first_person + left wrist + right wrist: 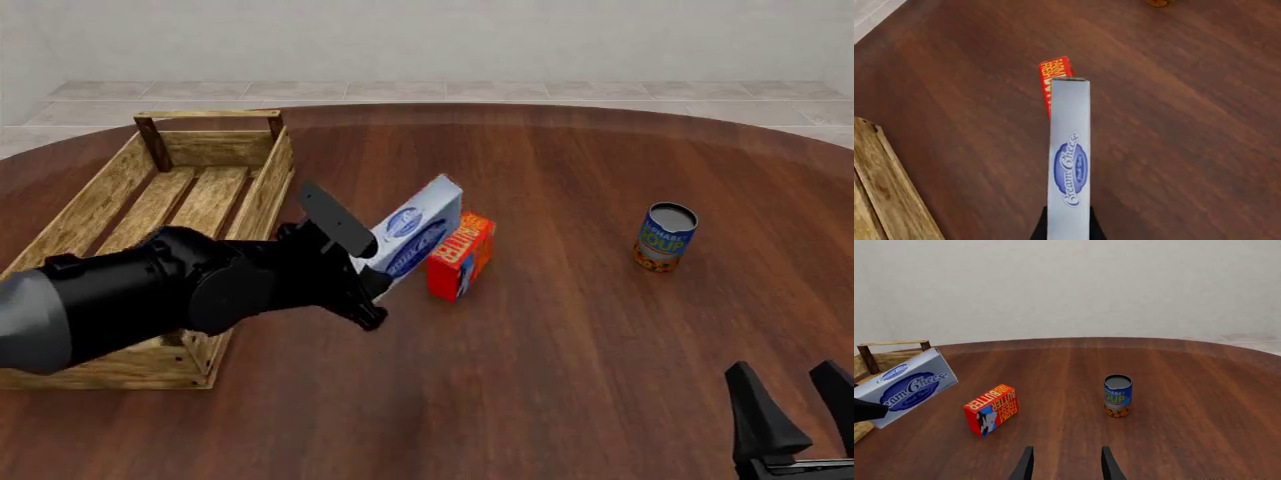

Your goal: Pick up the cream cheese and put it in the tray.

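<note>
The cream cheese (416, 232) is a pale silvery box with blue oval logos, lifted off the table and tilted, just right of the tray (94, 205). My left gripper (358, 268) is shut on its lower end. In the left wrist view the cream cheese (1069, 160) shows edge-on between the fingers (1039, 231), with a corner of the tray (887, 185) beside it. The right wrist view shows the cream cheese (911, 386) above the table near the tray's handle (893, 347). My right gripper (798, 415) stands open near the front right edge, holding nothing.
A red-orange butter box (461, 256) stands on the table right beside the lifted box. A soup can (665, 237) stands upright farther right. The brown wooden table (561, 350) is round, with a tiled floor beyond.
</note>
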You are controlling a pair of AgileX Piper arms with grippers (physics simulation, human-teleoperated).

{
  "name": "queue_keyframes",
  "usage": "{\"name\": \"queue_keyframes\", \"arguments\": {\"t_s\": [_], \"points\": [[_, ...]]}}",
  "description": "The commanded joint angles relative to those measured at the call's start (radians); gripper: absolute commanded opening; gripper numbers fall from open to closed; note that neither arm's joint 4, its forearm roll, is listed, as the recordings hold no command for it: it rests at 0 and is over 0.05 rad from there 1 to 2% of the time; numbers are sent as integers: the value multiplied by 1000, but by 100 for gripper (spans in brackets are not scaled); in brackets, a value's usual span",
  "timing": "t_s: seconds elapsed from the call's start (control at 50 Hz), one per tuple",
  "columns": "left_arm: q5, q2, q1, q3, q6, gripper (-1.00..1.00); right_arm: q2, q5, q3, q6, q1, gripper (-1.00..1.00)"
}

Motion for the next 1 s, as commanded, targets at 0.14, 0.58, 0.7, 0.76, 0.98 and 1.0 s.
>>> {"name": "queue_keyframes", "arguments": {"t_s": [0.14, 0.58, 0.7, 0.76, 0.98, 1.0], "points": [[19, -4, 110, -46, 14, -100, 0, 0, 0, 0, 0, 100], [87, 1, 231, -152, 34, -100, 0, 0, 0, 0, 0, 100], [94, 5, 258, -167, 35, -100, 0, 0, 0, 0, 0, 100], [93, 8, 274, -168, 36, -100, 0, 0, 0, 0, 0, 100], [103, 1, 336, -185, 20, -100, 0, 0, 0, 0, 0, 100], [103, 0, 336, -185, 20, -100, 0, 0, 0, 0, 0, 100]]}}
